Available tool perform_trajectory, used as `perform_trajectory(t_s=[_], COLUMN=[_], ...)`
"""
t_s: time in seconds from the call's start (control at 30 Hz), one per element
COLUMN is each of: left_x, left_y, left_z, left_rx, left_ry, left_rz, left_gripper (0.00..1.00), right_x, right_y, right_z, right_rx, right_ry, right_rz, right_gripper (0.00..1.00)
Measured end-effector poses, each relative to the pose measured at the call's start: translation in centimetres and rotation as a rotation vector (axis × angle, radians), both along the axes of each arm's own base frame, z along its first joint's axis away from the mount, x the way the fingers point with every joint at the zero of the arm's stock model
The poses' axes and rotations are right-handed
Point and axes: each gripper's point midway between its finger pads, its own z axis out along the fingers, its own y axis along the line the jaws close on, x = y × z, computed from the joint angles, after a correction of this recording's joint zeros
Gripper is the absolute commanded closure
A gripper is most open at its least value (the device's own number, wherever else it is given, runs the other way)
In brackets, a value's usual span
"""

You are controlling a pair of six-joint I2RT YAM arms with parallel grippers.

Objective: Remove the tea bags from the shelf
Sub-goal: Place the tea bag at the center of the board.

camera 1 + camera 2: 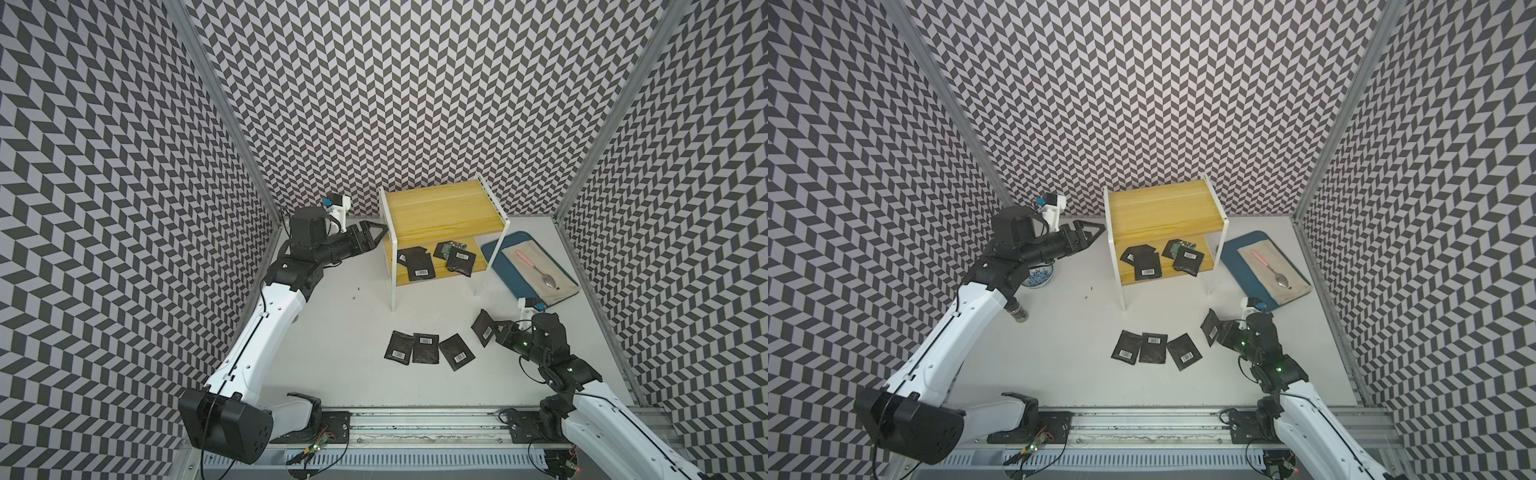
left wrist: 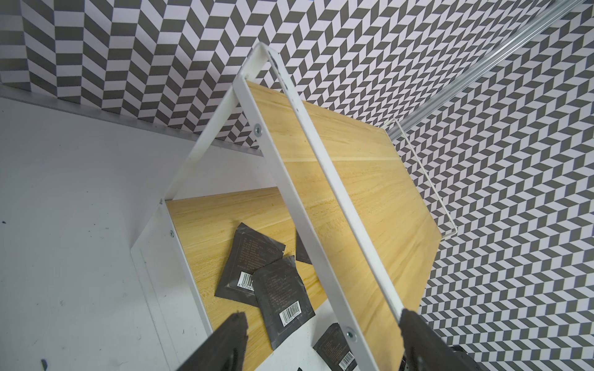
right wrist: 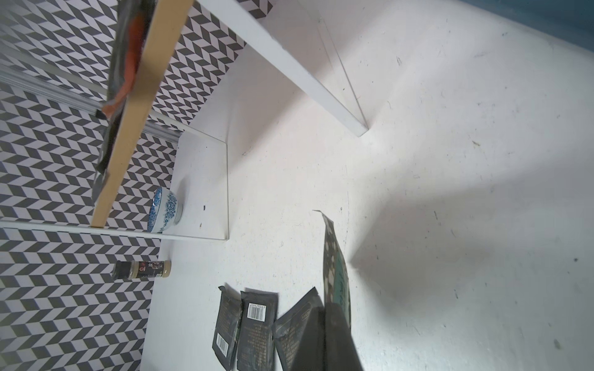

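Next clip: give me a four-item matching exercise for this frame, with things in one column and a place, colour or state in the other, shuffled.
Things:
1. spoon
2. right gripper
3. left gripper
4. bowl

Place, colour or state:
A. open, by the side frame of the shelf
B. blue-and-white pattern
C. lying on the cloth on the blue tray
D. shut on a tea bag

Pairs: 1-C, 2-D, 3-A, 4-B
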Motion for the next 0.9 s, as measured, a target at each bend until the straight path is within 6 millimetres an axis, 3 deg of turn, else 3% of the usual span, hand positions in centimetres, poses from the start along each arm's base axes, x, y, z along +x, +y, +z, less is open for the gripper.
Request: perform_trajectory(t_s=[0.33, 0.9], left_x=[-0.6, -0.8], left_y=[0.6, 0.9], left_z=[0.9, -0.7], left_rx=[-0.009, -0.004], left_ry=[-0.023, 0.010], left_rz=[0.006, 0.010], left_gripper=[0.22, 0.22], right_x=[-1.7, -2.3], right_y=[-1.0, -2.1], right_z=[-3.3, -4.7], right_rx=[0.022, -0.020], right_ry=[0.054, 0.090], right_rz=[-0.054, -0.096], right_gripper=[0.85, 0.58])
